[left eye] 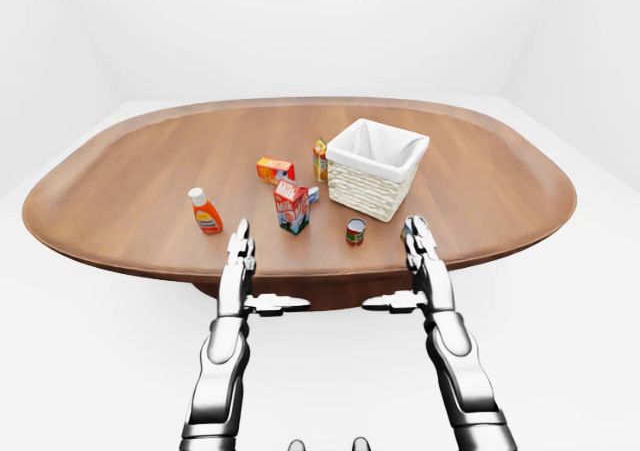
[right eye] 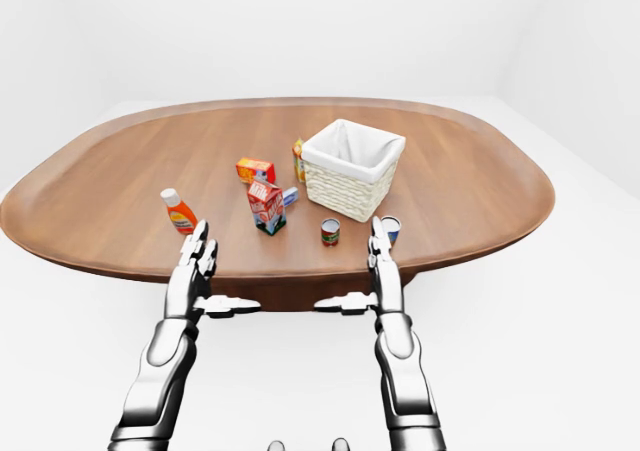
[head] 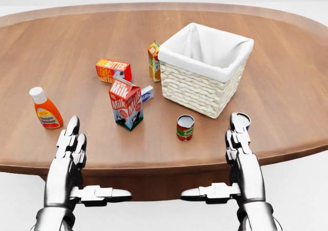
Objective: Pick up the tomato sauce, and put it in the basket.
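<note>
The tomato sauce is a small red can with a tomato label. It stands upright on the wooden table, just below the white-lined wicker basket in the head view. My left hand hovers over the table's near edge, far left of the can, fingers stretched out and open. My right hand is open too, at the near edge a little right of the can, holding nothing. The basket looks empty inside.
A milk carton stands left of the can, with a small blue-white box behind it. A butter box, a juice carton and an orange ketchup bottle are nearby. A blue-rimmed can sits behind my right fingertips.
</note>
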`<state>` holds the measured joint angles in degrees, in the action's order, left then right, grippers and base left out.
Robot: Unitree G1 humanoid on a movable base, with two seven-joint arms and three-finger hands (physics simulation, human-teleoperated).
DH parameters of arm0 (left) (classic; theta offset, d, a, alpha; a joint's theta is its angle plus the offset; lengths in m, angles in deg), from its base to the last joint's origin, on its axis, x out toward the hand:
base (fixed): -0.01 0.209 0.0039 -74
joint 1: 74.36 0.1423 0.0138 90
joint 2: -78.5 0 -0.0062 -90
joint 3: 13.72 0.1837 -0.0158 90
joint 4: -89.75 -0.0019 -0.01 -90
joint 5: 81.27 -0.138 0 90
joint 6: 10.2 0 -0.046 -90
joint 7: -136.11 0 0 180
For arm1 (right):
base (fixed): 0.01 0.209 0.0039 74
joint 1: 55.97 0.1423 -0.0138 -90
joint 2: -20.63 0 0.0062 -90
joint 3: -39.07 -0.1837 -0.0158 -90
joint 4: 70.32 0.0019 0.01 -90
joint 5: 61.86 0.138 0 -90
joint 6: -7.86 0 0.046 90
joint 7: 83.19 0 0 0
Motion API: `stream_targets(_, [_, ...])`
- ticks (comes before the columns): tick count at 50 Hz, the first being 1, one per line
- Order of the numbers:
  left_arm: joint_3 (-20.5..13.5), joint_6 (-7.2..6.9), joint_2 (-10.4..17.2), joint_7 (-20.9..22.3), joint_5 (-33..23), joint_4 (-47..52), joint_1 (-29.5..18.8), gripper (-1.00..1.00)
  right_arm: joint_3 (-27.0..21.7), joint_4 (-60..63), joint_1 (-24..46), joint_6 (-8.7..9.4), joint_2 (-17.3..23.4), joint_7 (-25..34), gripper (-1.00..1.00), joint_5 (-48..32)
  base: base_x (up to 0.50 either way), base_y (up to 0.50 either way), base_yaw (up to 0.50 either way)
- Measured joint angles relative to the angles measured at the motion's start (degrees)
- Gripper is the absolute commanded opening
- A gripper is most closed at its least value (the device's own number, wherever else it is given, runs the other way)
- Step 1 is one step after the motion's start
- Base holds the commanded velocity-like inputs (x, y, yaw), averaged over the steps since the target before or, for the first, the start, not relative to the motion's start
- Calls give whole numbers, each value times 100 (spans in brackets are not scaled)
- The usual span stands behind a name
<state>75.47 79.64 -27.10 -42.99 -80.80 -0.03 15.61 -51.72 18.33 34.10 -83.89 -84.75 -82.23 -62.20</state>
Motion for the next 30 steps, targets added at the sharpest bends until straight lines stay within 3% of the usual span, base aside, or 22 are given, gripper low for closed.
stream_targets(8, [-64, -18, 32, 76, 39, 34, -5, 100, -83, -203, 25, -233, 53, 100, 100, -48, 0, 0, 0])
stream_targets(16, [-87, -25, 45, 115, 57, 48, -9, 100, -103, -173, -30, -275, 71, 171, 100, -79, 0, 0, 0])
stream_targets(25, [-91, -77, 49, 141, 70, 125, -1, 100, -115, 39, -105, -164, 72, 229, 100, -79, 0, 0, 0])
stream_targets(30, [-71, -234, 47, 144, 56, 354, 35, 100, -140, 345, -140, 74, 76, 271, 100, -29, 0, 0, 0])
